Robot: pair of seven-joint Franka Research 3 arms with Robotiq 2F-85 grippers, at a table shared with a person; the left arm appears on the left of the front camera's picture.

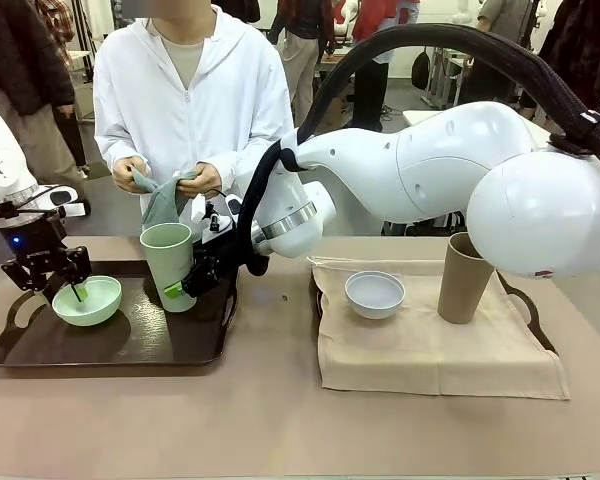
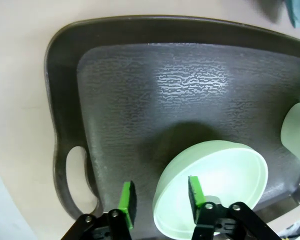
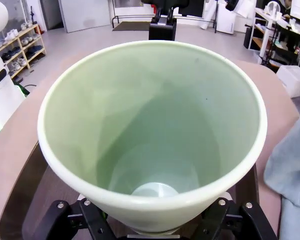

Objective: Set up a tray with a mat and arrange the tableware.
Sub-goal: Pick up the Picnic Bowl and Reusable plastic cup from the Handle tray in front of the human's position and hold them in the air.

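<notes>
While R jaws clamp green tumbler (image 1: 167, 255), L jaws straddle mint bowl (image 2: 225, 175) rim, unclenched.

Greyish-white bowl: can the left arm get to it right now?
Probably not. The left gripper straddles the rim of the mint green bowl on the dark tray, and the right arm, right gripper shut on the pale green tumbler, spans the middle before the greyish-white bowl.

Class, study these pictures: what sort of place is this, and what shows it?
Probably a robotics lab, not a home: a white robot arm works at the table, storage shelves stand on a bare floor, and people stand behind.
</notes>
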